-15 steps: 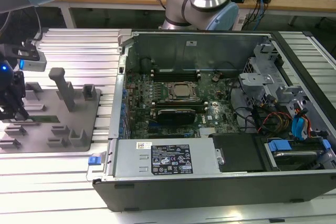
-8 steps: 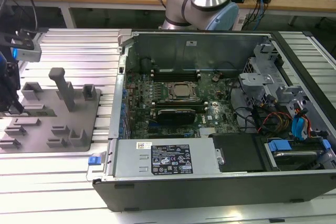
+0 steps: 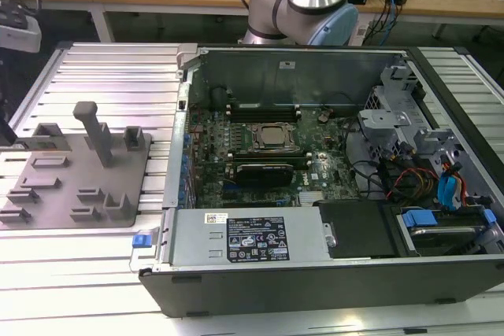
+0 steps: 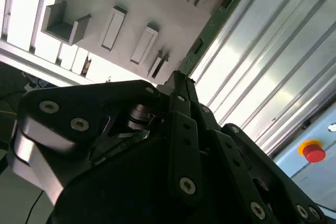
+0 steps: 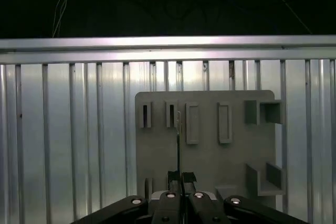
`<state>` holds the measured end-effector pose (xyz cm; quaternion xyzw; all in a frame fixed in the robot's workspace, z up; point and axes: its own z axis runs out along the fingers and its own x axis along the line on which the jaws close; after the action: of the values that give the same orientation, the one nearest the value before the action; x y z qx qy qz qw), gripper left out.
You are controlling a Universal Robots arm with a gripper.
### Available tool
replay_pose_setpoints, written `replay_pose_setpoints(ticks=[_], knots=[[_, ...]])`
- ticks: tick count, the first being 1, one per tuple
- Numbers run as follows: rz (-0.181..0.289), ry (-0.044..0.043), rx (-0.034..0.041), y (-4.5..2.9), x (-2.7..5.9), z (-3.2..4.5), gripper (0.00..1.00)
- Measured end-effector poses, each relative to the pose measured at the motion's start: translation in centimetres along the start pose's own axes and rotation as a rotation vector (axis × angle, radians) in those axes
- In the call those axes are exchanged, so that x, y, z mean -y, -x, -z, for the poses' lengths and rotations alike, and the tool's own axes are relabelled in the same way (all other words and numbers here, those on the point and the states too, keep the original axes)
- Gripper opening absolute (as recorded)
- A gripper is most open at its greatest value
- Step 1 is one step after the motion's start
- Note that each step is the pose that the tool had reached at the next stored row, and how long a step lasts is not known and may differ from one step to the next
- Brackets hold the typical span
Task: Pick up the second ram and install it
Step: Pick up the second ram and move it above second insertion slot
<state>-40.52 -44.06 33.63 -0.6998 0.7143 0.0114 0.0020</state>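
Observation:
In both wrist views my gripper [image 5: 181, 176] [image 4: 178, 80] is shut on the second ram [image 5: 178, 140], a thin dark-green stick [image 4: 214, 24] that juts out past the fingertips. The first wrist view sees it edge-on as a narrow line. It hangs above the grey fixture plate [image 5: 210, 161] [image 4: 157, 3], close to the plate's narrow slots [image 5: 145, 115], clear of the plate. In the exterior view the same plate [image 3: 63, 194] lies at the exterior view's left, beside the open computer case [image 3: 315, 273] with its motherboard [image 3: 268, 139] and dark memory slots [image 3: 264, 108].
Ribbed aluminium table [image 3: 118, 68] carries plate and case. Grey blocks and a tall post [image 3: 93, 127] stand on the plate. A black expansion card [image 3: 268, 172] sits in the case below the CPU socket [image 3: 273, 137]. Drive bays and cables [image 3: 425, 171] crowd the exterior view's right. A red button [image 4: 313, 151] shows.

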Motion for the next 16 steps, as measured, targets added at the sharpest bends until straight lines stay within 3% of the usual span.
replay_pose_setpoints(ticks=[2, 4, 6, 12, 15, 16], knots=[[0.000, -0.0015, 0.0002, 0.02, -0.02, 1.17, 0.09], [0.000, -0.0022, 0.0003, 0.03, -0.02, 1.84, 0.09], [0.000, -0.0035, 0.0007, 0.07, -0.04, 3.34, 0.09], [0.000, -0.0078, 0.0042, 0.13, -0.07, 5.67, 0.09], [0.000, -0.0095, 0.0051, 0.18, -0.11, 7.49, 0.09], [0.000, -0.0108, 0.0063, 0.19, -0.11, 7.75, 0.09]])
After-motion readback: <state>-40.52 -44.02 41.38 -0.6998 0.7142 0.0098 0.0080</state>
